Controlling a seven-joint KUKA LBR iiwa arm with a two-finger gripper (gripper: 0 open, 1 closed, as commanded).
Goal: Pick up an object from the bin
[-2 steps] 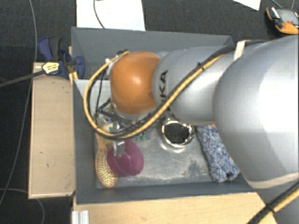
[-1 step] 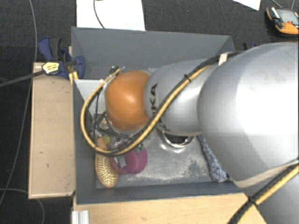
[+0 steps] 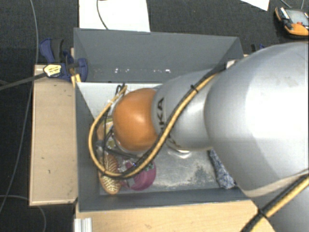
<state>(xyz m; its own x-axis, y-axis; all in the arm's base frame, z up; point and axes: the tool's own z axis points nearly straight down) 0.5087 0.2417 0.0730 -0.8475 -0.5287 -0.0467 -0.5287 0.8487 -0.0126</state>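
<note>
My gripper (image 3: 118,152) reaches down into the bin's near left part, with most of it hidden under the arm's orange cover. Right below it lies a tan, mesh-textured oblong thing (image 3: 109,177) against the left wall near the front corner. A magenta rounded thing (image 3: 143,178) lies just to the right of that one, by the front wall. Whether anything is held cannot be seen.
A blue-grey patterned cloth-like strip (image 3: 220,170) lies at the bin's right front. A white rounded thing (image 3: 180,152) peeks out under the arm in the middle. The big silver arm and its looped yellow-black cable cover much of the bin.
</note>
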